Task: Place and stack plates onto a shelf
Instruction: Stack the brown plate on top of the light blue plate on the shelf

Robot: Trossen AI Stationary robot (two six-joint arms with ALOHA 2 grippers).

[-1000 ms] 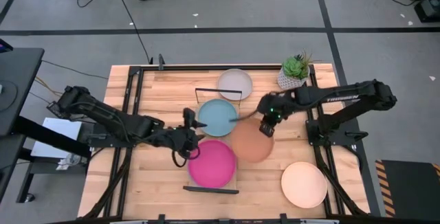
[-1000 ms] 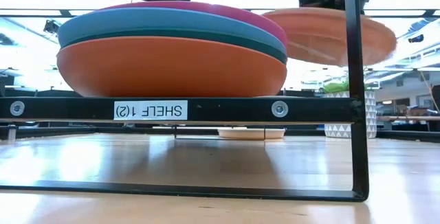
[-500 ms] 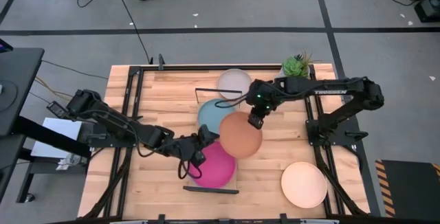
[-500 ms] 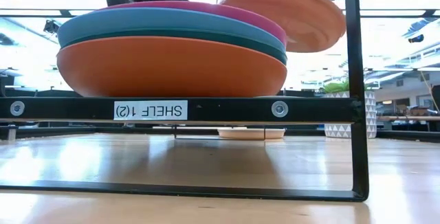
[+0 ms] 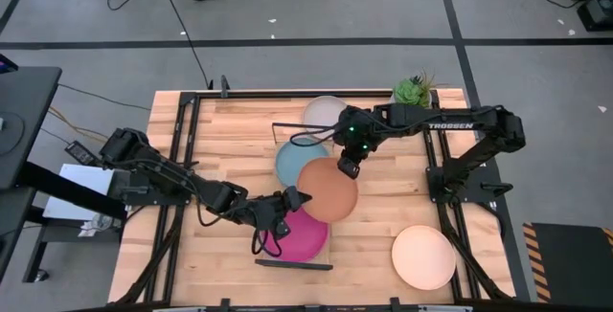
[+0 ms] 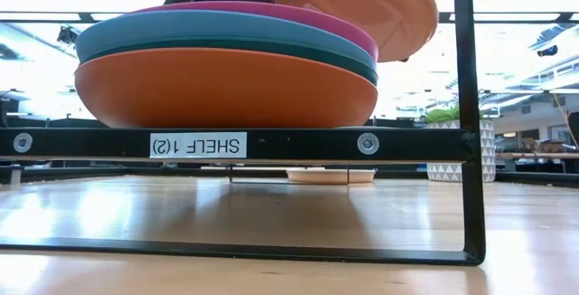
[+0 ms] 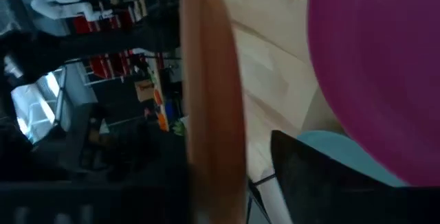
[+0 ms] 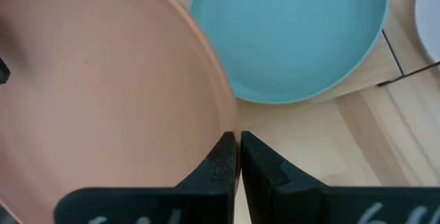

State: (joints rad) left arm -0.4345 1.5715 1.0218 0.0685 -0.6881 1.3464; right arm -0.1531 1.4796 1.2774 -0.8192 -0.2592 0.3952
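Observation:
My right gripper (image 5: pixel 349 166) is shut on the tan-brown plate (image 5: pixel 328 189), which hangs tilted over the shelf (image 5: pixel 295 264) between the light blue plate (image 5: pixel 295 159) and the magenta plate (image 5: pixel 299 237). The low view shows magenta (image 6: pixel 271 10) topping a stack of blue, dark teal and orange (image 6: pixel 226 87) plates on the shelf frame (image 6: pixel 407 143). My left gripper (image 5: pixel 293 203) is open at the tan plate's near-left rim (image 7: pixel 210 114). A greyish white plate (image 5: pixel 328 114) lies at the shelf's far end. The peach-cream plate (image 5: pixel 422 256) rests on the table. My right gripper pinches the tan-brown plate's rim (image 8: pixel 223 117) at its far-right side between both fingers, coming from above. The plate is lifted clear and tilted above the stack. My left gripper has the plate's rim edge-on beside one finger (image 7: pixel 323 176); whether it touches, I cannot tell.
A small potted plant (image 5: pixel 412 96) stands at the table's far right, beside the right arm. Black wire frames (image 5: pixel 305 126) close the shelf's short ends. Bare slatted tabletop (image 5: pixel 220 125) lies to the left of the shelf.
My right gripper has carried the tan-brown plate from the shelf's right side toward the table's left, over the shelf, and the plate has tipped more. My left gripper has moved toward the right and near edges, up to the plate's rim.

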